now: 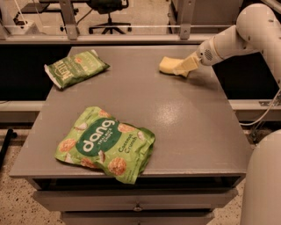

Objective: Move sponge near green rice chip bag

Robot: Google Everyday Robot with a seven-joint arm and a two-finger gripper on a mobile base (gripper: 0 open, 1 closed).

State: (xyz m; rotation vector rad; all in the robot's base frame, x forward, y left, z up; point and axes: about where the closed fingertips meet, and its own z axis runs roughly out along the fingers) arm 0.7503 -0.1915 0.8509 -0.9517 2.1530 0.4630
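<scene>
The sponge (166,64), a small pale yellow block, lies on the grey table (175,114) at the far right. My gripper (183,67) reaches in from the right and sits against the sponge's right end, low at the table top. The green rice chip bag (105,144), bright lime with "dang" on a dark oval, lies flat near the table's front left edge, far from the sponge.
A smaller, darker olive-green bag (74,68) lies at the far left of the table. My white arm (246,35) crosses the far right corner. Drawers (136,204) sit below the front edge. An office chair (107,13) stands behind the table.
</scene>
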